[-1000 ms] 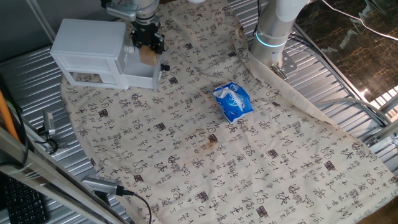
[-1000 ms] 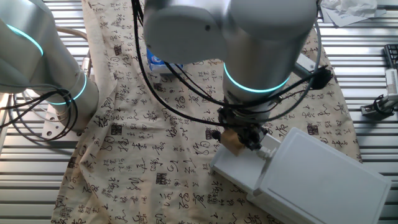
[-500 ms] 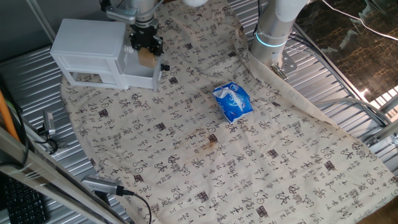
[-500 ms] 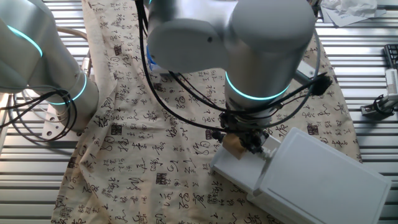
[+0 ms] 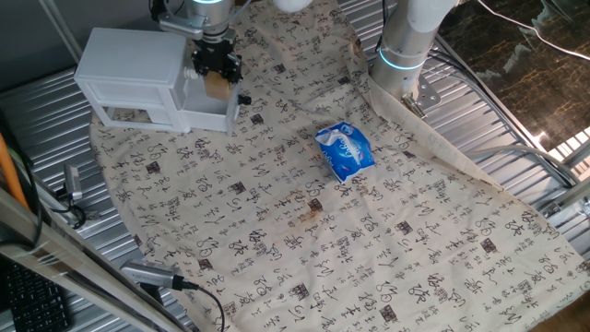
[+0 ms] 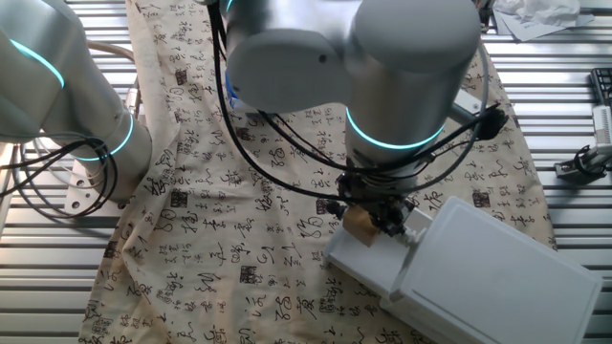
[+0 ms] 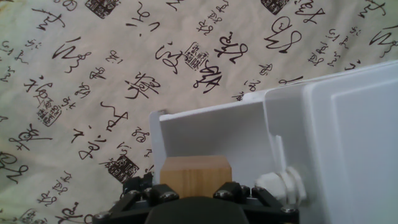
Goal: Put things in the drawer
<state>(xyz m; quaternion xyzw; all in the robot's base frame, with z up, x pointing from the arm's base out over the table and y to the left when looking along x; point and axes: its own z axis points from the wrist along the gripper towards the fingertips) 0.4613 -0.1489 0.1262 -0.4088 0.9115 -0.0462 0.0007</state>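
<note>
— Looking at the wooden block (image 7: pixel 196 176), how do you think it will handle?

— Judging by its looks, it is stiff and light: a plain tan cube with flat faces and square edges. Nothing about it seems fragile. Smooth wood can slip, so the grip belongs on two opposite flat sides, not the corners.

— Is it held that way?

— Yes. The end effector (image 5: pixel 218 76) is clamped on the block, fingers pressing its sides, with the upper part of the cube showing past them in the hand view.

— And where is it?

— Hanging over the pulled-out drawer (image 7: pixel 211 134) of the white cabinet (image 5: pixel 126 60), above the open tray and not resting in it. The other fixed view shows the block (image 6: pixel 360 223) at the drawer's near edge.

— Anything else about?

— A blue packet (image 5: pixel 345 150) lies well apart on the patterned cloth (image 5: pixel 277 240) covering the table.
</note>
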